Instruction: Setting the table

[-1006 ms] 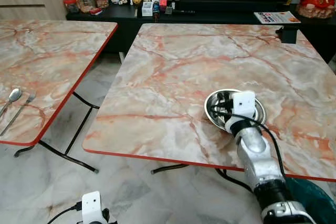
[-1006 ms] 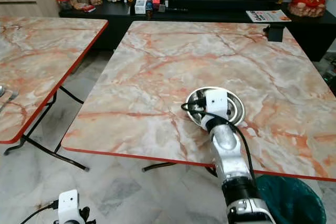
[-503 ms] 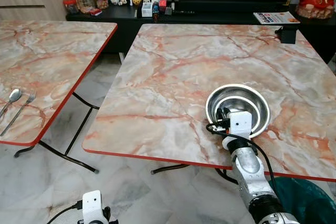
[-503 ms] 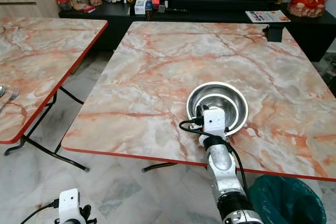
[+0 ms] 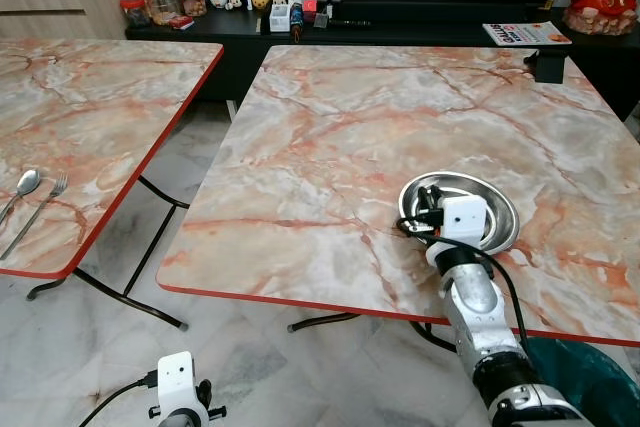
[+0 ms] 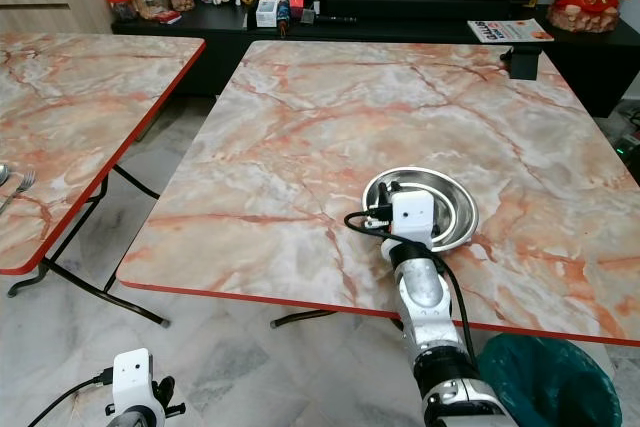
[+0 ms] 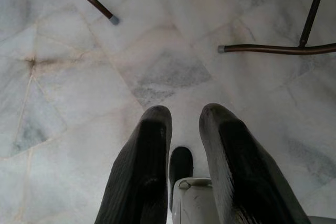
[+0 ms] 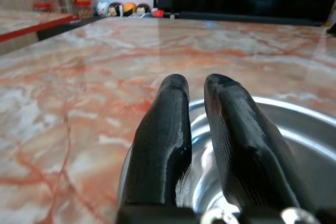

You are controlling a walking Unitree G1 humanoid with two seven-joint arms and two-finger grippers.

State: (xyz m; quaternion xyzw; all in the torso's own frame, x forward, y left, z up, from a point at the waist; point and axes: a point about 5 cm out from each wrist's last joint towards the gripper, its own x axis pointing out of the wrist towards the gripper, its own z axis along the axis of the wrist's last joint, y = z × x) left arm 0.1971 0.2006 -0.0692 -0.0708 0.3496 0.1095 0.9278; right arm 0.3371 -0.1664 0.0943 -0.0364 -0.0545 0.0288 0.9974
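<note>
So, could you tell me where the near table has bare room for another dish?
The table is bare left of and beyond the steel bowl, save for a small black object at the far edge. The only crowding is at the near right edge, where the right gripper hovers over the bowl.

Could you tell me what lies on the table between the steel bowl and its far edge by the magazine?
Only a small black object at the far edge: the left eye view shows otherwise bare marble table from steel bowl to magazine.
</note>
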